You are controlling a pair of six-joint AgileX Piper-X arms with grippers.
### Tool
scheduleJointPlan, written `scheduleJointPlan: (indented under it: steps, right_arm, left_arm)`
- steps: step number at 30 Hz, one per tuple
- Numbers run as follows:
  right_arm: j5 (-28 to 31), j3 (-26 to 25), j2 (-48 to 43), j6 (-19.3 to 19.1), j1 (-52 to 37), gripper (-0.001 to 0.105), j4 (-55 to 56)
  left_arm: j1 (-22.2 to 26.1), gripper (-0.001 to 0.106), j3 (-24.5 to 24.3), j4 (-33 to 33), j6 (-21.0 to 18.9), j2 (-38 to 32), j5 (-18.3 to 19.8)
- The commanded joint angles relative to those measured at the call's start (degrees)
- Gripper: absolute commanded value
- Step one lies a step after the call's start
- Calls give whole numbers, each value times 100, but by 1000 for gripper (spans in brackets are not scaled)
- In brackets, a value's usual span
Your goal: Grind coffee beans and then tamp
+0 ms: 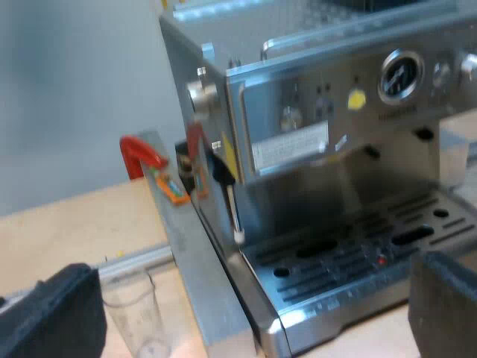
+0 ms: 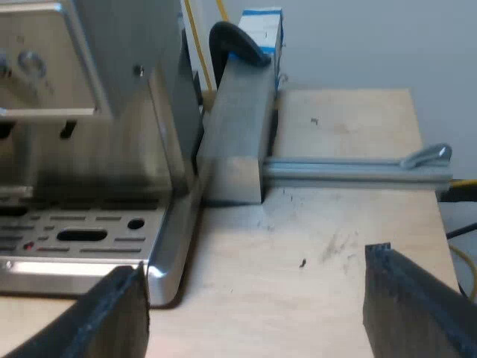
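Fingers wide apart and empty on left gripper (image 1: pixel 250 302), glass (image 1: pixel 140 313) and machine (image 1: pixel 335 142) close ahead, right gripper (image 2: pixel 253 287) likewise spread, empty, over table (image 2: pixel 335 216)

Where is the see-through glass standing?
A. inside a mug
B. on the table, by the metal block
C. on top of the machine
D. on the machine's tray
B: the glass stands on the wooden table, right beside the metal block that sits against the machine.
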Motion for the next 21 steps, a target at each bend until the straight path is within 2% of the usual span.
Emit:
scheduleJointPlan:
  steps: [1,3,5,11,15,19,21]
  right_arm:
    - [-31,-25,-263,-69,-21,62,166]
    - [0,-25,-351,-59,-21,62,211]
    - [77,-97,-351,-38,-21,62,737]
    - [10,-52,-357,-83,-21,62,567]
    - [10,-21,-357,-83,-21,62,365]
    - [33,150,-346,-25,-21,62,-92]
    - [32,263,-346,-25,-21,62,-251]
  left_arm:
    - [-21,83,-27,136,3,-505,-54]
    - [-21,83,-37,292,3,-653,-53]
    - [-21,83,-38,579,3,-814,-53]
    - [9,83,-75,1260,3,-799,-112]
    - [9,83,-75,1144,-64,-799,-392]
    - [9,83,-9,729,-455,-799,-967]
    - [9,83,68,479,-518,-799,-1075]
